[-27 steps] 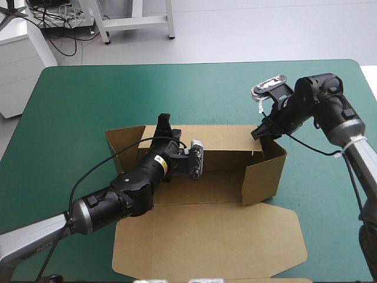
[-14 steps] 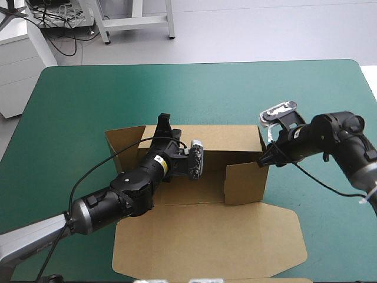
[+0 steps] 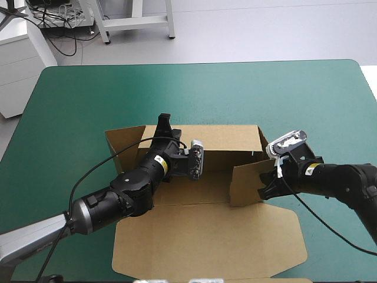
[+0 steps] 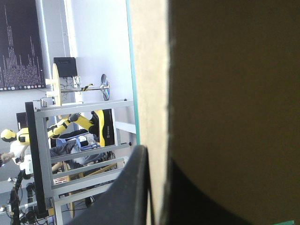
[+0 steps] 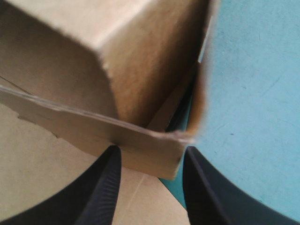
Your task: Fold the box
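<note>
1. The brown box sits in the middle of the teal-green cover, a bit toward my side of the table.
2. Some of the job is done. The long back wall stands up. The short left end wall is up too.
3. My left gripper is clamped on the back wall near its left end. In the left wrist view the board fills the thin gap, with one black part of the left gripper on each side of it.
4. My right gripper is well above the table, at the right end wall. That wall stands up and is turned in over the box floor.
5. In the right wrist view the right gripper has its black fingers apart. The corner of the wall sits between them, but they are not pinching it.
6. The big lid lies flat on the cover, on the near side.
7. I see no front wall up, and I cannot tell if any wall is tucked in.
8. I think we are about halfway. The end walls need locking in place, and the front needs folding.
</note>
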Robot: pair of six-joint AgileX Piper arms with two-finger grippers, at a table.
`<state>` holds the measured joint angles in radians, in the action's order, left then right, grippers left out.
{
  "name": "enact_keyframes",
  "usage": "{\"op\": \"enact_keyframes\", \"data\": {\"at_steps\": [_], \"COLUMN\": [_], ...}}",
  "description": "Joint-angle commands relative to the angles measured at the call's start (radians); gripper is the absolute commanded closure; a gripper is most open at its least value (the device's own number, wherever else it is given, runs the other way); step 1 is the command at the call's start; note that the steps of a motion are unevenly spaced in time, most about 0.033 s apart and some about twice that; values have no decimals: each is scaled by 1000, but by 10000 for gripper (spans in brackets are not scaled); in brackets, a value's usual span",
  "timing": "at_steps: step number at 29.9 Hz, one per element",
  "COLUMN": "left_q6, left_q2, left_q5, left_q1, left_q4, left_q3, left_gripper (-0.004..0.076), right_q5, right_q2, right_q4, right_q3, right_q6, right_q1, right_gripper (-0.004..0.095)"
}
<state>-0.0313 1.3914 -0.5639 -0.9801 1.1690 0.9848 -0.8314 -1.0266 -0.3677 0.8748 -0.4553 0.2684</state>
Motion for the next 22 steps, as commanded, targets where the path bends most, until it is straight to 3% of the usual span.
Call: {"op": "enact_keyframes", "data": {"at_steps": [1, 8, 22], "left_q6": [-10, -10, -10], "left_q2": [-19, -19, -19], "left_q5": [20, 31, 78], "left_q1": [-7, -7, -7], "left_q4": [-49, -49, -49], "left_q3": [10, 10, 10], "left_gripper": [734, 734, 734], "right_q5": [127, 243, 304], "right_q2": [52, 44, 31], "right_q4": [-87, -115, -150], "right_q3": [-27, -84, -89], "right_q6": [-53, -53, -37], "right_q1": [-4, -2, -2], "right_gripper": [519, 519, 518]}}
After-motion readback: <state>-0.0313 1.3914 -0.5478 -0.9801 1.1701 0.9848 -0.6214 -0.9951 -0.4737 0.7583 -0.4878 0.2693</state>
